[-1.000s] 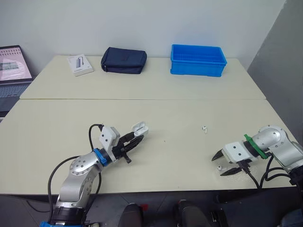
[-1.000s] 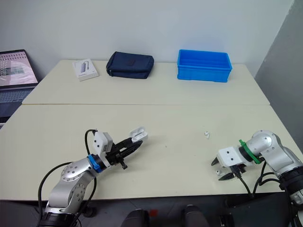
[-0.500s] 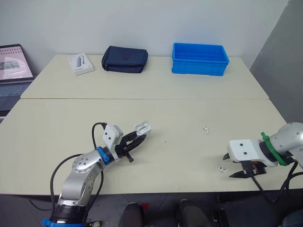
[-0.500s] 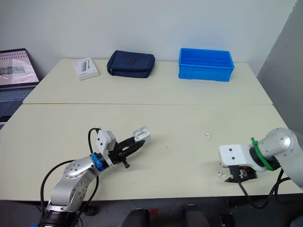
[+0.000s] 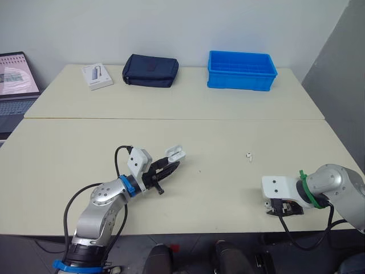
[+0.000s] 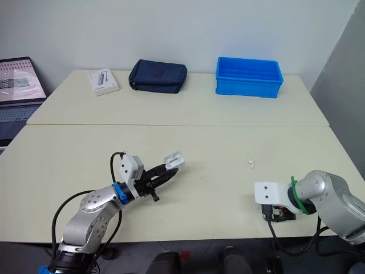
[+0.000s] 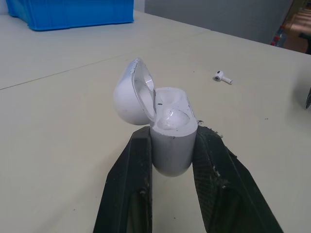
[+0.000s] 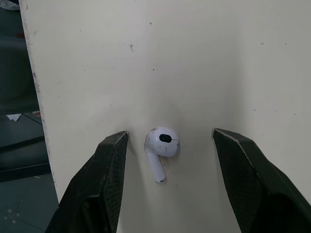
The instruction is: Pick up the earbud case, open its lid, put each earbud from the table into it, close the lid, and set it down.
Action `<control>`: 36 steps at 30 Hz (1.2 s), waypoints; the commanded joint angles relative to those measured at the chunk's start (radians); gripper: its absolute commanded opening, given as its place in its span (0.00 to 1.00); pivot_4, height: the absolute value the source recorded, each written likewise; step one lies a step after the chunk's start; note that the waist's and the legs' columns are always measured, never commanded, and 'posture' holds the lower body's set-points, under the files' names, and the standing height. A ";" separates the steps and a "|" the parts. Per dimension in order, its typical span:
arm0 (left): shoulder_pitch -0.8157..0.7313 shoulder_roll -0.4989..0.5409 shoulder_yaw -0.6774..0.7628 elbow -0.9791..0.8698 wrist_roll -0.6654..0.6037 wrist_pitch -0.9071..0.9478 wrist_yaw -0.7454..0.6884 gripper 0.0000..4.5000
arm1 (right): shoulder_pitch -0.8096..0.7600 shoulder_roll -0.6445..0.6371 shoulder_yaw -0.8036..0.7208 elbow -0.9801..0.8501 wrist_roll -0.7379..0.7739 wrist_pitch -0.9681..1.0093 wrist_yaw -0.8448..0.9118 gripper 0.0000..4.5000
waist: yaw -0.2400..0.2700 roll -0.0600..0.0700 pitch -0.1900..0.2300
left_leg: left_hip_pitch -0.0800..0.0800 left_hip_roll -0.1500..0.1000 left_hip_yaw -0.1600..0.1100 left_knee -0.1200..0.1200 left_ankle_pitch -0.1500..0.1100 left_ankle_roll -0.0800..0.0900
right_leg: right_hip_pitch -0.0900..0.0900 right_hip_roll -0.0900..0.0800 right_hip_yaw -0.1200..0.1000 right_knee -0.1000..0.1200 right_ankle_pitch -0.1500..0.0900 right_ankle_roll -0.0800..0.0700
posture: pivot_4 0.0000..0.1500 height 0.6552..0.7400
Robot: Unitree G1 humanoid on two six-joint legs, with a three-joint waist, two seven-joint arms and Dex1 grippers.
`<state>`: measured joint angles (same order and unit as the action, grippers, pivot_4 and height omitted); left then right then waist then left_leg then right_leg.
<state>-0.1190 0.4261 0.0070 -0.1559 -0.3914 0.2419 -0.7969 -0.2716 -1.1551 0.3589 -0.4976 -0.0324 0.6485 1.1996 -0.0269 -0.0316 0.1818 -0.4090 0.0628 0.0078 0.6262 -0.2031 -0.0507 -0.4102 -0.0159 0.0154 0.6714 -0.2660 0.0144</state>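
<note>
- Right hand (image 8: 170,133): black fingers spread, straddling a small white stemmed earbud (image 8: 162,145) near the cream tabletop's (image 5: 85,142) front edge; the stem runs roughly along the fingers.
- Left hand (image 5: 164,170): pinching the white rounded earbud case (image 7: 171,145), lid hinged open.
- Second white earbud (image 5: 248,155): farther in, nearer the right arm.

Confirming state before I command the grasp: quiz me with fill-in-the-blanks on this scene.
The left gripper holds the earbud case with its lid ____.
The jaws of the right gripper stand open, one earbud lying ____ them.
The second earbud lies on the ____, away from both grippers.
Missing: open; between; table.
</note>
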 commanded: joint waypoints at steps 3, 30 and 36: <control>-0.007 0.005 0.004 -0.048 -0.011 -0.005 -0.003 0.17 | -0.009 0.013 0.026 0.009 -0.029 0.004 0.003 0.54 | -0.001 -0.001 0.000 | 0.000 0.000 0.000 0.001 0.000 0.000 | 0.000 0.000 0.000 0.000 -0.001 -0.002 | 1.00 1.00; -0.054 -0.055 0.005 0.009 -0.007 -0.094 -0.013 0.17 | -0.305 0.671 -0.364 -0.066 0.451 0.352 -0.291 0.08 | 0.002 -0.002 0.000 | -0.004 0.002 -0.005 0.001 0.000 0.000 | 0.000 0.003 -0.003 0.002 0.002 0.004 | 1.00 1.00; -0.084 -0.091 -0.007 0.015 0.001 -0.136 -0.004 0.17 | -0.228 1.037 -0.345 -0.031 0.492 0.231 -0.548 0.08 | 0.000 -0.002 0.000 | -0.008 0.001 -0.005 0.002 0.000 0.000 | -0.004 0.003 -0.002 0.003 0.003 0.004 | 1.00 1.00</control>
<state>-0.1875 0.3429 0.0025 -0.1144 -0.3883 0.1346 -0.8021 -0.4920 -0.1300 0.0248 -0.5205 0.4516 0.9169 0.7040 -0.0267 -0.0336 0.1814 -0.4163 0.0642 0.0035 0.6284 -0.2030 -0.0505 -0.4148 -0.0128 0.0140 0.6755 -0.2633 0.0183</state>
